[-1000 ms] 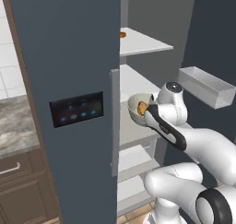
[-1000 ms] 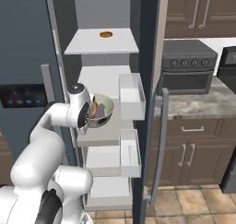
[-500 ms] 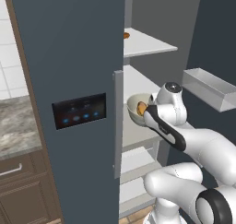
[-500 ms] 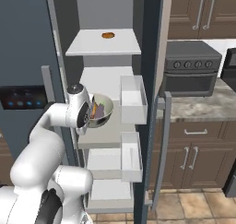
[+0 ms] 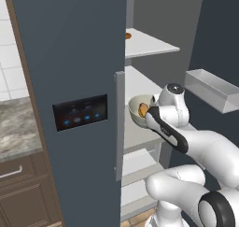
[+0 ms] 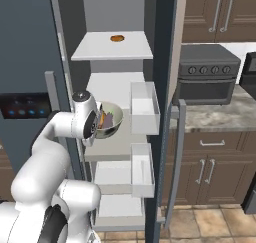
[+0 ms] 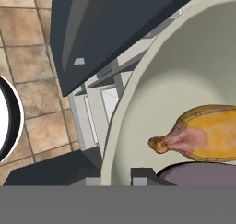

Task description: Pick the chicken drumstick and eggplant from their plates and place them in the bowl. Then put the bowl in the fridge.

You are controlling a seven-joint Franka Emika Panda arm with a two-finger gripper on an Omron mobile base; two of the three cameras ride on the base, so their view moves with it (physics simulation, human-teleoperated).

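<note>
The bowl (image 6: 109, 120) hangs in the air in front of the open fridge (image 5: 70, 58), just above a white shelf (image 6: 117, 146) in the middle of it. The bowl tips a little, with its open side up and turned toward the right base view. The gripper (image 7: 115, 177) is shut tight on the bowl's near rim; its dark tips show on either side of the rim at the bottom of the hand view.

Inside the bowl lies the drumstick (image 7: 203, 133). In the hand view its long side runs across the bowl, and its thin bony end points toward the rim on the left. Just beside it, near the gripper, is a dark purple lump (image 7: 203, 174) that I think is the eggplant.

So both foods are in the bowl, and the last step is in hand: putting the bowl in the fridge. The bowl is not on the shelf yet. Next, the arm should push the bowl farther in, past the door bin (image 6: 145, 108) on the right, and set it down flat on the shelf. Then the gripper can let go. If the bowl tips more, the food could slide out.

A small brown thing (image 6: 117, 38) sits on the top shelf, far from the bowl.
</note>
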